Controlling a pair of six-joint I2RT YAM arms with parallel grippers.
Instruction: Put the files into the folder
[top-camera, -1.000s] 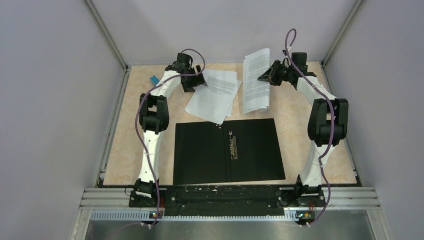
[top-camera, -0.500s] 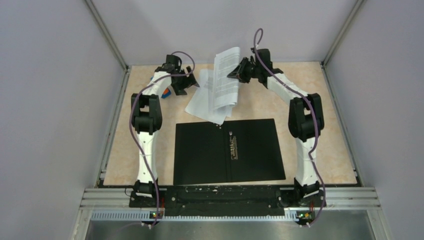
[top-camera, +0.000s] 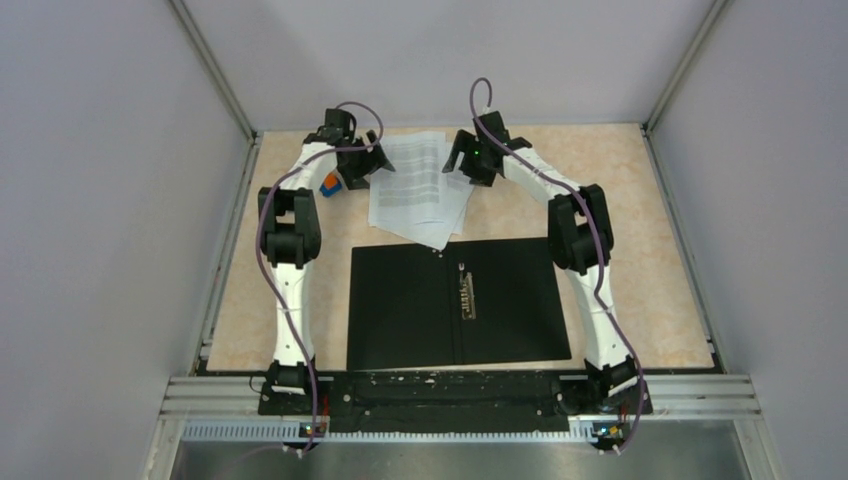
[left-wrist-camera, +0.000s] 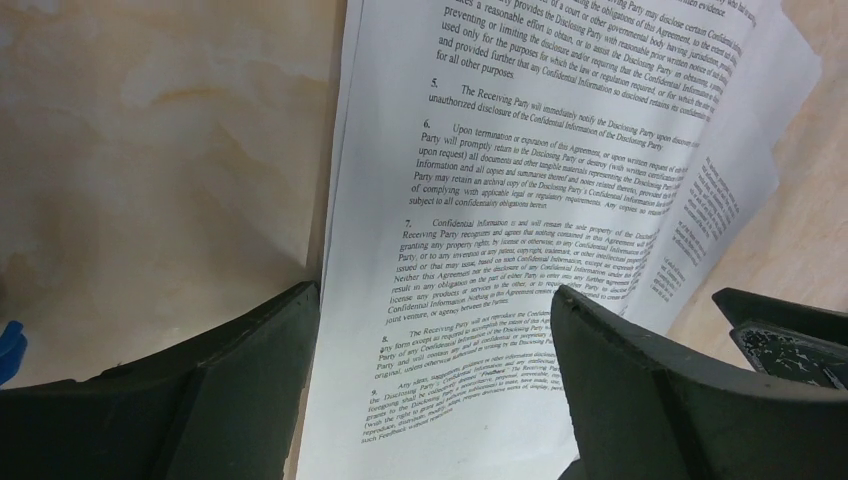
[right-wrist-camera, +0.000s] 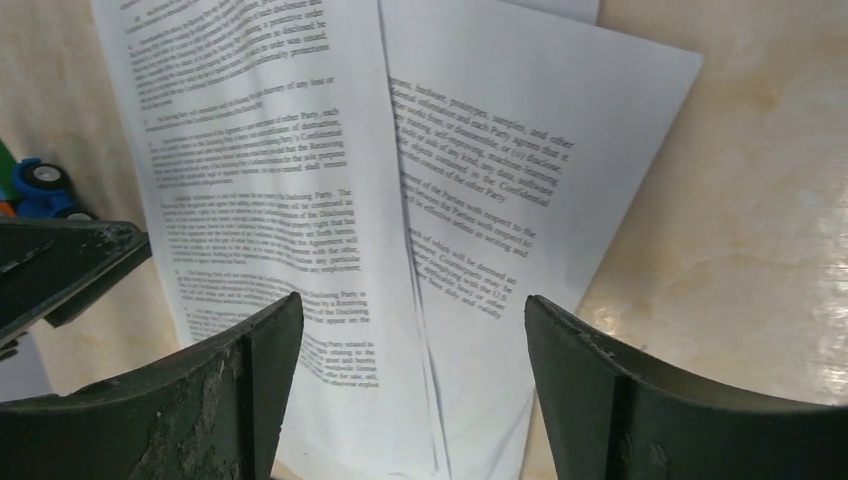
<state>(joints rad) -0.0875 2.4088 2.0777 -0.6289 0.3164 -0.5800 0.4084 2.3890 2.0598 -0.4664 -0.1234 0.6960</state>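
The files, white sheets of printed text, lie loosely overlapped at the back middle of the table, one corner reaching the folder's far edge. The folder lies open and flat in front of them, black inside up, with a metal clip at its spine. My left gripper stands open over the sheets' left edge, the paper showing between its jaws. At the sheets' right edge my right gripper is open too, above the overlapped pages, with nothing held.
A small blue-and-orange toy block sits just left of the left gripper; it also shows in the right wrist view. Grey walls close in the tan table on three sides. The arm bases stand along the near rail.
My right gripper swung left with a lifted sheet, then opened; the sheet now lies on the other sheets. The left gripper drew back slightly to the left.
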